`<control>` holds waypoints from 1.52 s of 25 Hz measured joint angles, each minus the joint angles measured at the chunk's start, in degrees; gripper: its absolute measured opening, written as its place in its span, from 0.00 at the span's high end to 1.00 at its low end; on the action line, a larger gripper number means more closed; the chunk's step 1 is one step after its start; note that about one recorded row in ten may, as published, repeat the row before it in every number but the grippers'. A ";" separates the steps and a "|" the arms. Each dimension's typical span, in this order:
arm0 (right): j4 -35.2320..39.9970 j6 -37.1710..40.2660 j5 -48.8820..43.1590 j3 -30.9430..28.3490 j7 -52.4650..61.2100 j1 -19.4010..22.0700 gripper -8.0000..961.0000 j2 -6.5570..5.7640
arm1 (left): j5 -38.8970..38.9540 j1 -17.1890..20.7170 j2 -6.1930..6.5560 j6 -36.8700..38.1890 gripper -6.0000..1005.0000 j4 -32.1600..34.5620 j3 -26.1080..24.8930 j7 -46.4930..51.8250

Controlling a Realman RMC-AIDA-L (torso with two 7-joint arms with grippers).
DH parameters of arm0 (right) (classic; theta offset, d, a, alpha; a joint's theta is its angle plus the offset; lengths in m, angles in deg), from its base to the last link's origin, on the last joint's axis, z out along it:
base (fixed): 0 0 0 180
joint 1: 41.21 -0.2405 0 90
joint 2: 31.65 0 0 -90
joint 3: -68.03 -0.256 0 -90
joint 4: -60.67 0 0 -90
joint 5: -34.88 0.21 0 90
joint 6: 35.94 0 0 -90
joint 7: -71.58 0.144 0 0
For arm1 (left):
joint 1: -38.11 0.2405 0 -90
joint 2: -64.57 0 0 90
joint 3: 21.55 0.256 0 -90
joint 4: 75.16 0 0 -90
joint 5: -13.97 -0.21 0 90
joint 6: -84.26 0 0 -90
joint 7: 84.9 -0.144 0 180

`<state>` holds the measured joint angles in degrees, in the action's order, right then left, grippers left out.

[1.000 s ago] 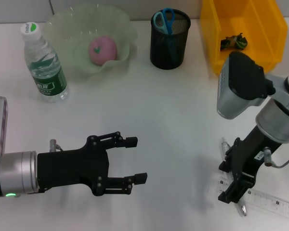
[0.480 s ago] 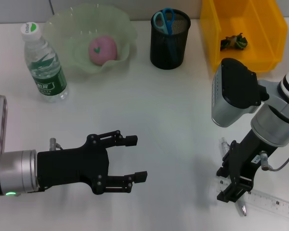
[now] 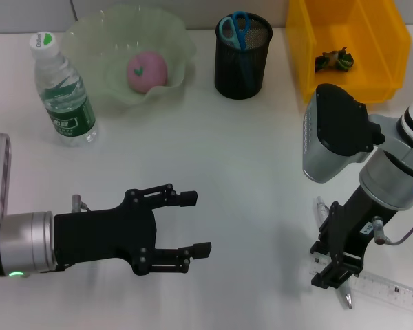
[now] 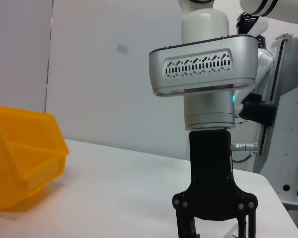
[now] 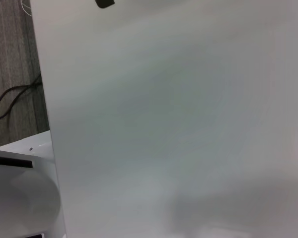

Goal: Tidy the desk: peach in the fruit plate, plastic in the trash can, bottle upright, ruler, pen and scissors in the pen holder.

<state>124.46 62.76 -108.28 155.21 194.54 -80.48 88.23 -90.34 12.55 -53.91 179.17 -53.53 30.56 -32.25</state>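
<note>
1. The right gripper (image 3: 332,269) is pointing down at the near right of the desk (image 3: 248,151), covering one end of the ruler (image 3: 389,289); whether it is clenched I cannot tell.
2. The pen (image 3: 347,298) is showing both its ends beneath that gripper.
3. The left gripper (image 3: 194,225) is hovering released over the near left.
4. The scissors (image 3: 234,29) are standing in the pen holder (image 3: 241,58), blades hidden.
</note>
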 joint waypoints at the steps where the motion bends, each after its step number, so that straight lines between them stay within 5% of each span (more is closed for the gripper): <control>1: -0.03 0.00 -0.05 0.00 0.00 -0.01 0.43 0.00 | 0.00 -0.02 0.00 0.00 0.17 0.00 -0.11 0.00; 17: -0.14 -0.42 -0.34 0.76 0.00 0.14 0.44 0.00 | -0.02 -0.01 0.00 0.00 0.17 -0.10 -0.44 0.00; 22: -0.36 -0.45 -0.36 0.80 0.01 0.16 0.59 0.00 | -0.02 -0.01 0.00 0.02 0.17 -0.09 -0.43 0.00; 33: -0.02 -0.06 -0.14 -0.05 0.10 0.26 0.59 0.00 | -0.02 -0.01 0.09 0.36 0.17 -0.10 -0.43 0.02; 38: 0.01 0.17 -0.07 -0.26 0.10 0.13 0.67 -0.02 | -0.02 -0.01 0.12 0.44 0.17 -0.09 -0.43 0.05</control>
<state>124.47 62.93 -108.35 154.95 194.64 -80.35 88.21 -90.36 12.54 -53.79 179.61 -53.62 30.13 -32.20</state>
